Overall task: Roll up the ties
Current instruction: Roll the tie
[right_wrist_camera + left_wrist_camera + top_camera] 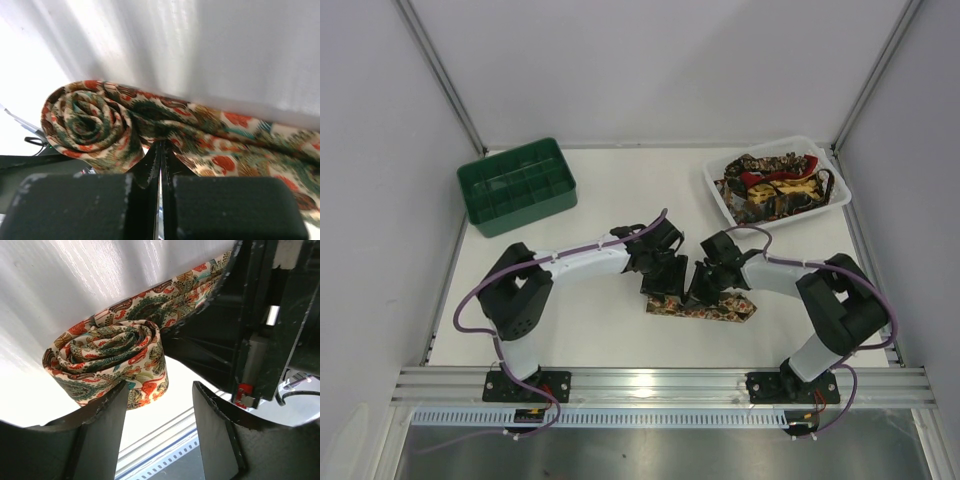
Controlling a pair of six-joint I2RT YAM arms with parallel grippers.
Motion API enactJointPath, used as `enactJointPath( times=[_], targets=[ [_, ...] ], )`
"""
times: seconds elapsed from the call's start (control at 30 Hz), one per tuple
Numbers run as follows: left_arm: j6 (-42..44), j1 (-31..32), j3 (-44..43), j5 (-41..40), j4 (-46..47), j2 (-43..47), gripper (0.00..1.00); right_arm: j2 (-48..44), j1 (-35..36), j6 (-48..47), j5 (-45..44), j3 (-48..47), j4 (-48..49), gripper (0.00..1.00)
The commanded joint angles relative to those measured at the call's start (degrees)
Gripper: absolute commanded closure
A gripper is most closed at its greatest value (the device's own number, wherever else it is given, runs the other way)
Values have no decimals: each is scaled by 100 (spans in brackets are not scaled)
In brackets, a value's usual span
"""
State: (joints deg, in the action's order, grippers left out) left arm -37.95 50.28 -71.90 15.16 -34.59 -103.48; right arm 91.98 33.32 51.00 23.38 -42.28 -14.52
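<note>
Aluminium rail (660, 380) crosses the bottom of the overhead view, with both arm bases bolted to it. Just above, at lower centre of the white table (600, 190), the two arms bend inward and meet over a paisley tie (715, 307) lying left to right. From up here the black wrists cover its left end, so neither the rolled part nor either pair of fingers can be made out.

The left wrist camera shows what is hidden. The tie's end is wound into a spiral roll (110, 355) at left of centre. Its loose length runs toward the upper right until the other arm's black body cuts it off. The left gripper (159, 390) has its fingers spread apart. The roll sits just past the left finger (100, 430), and contact there is hard to judge.

The right wrist camera sees the same roll (87, 120) at left, the flat length trailing out of frame at lower right. The right gripper (159, 147) has its fingers pressed together, tips against the fabric beside the roll. Whether cloth is nipped between them cannot be told.

Farther back overhead, a green compartmented crate (517, 187) stands at upper left. A white plastic tray (715, 190) at upper right holds a tangled heap of ties (778, 185), too jumbled to count.
</note>
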Motion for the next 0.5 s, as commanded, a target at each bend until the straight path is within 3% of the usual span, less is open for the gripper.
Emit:
enactJointPath(
  times=[0.0, 0.2, 0.4, 0.47],
  targets=[
    [227, -53, 0, -233, 101, 258, 40, -277, -53, -107, -175, -297, -444, 100],
    [297, -62, -88, -31, 295, 258, 40, -672, -448, -661, -298, -500, -1008, 100],
    [517, -106, 27, 66, 523, 864, 27, -770, -564, -1092, 61, -825, -1237, 94],
    [587, -167, 71, 241, 541, 1039, 27, -752, -529, -1154, 167, -974, -1272, 90]
  ],
)
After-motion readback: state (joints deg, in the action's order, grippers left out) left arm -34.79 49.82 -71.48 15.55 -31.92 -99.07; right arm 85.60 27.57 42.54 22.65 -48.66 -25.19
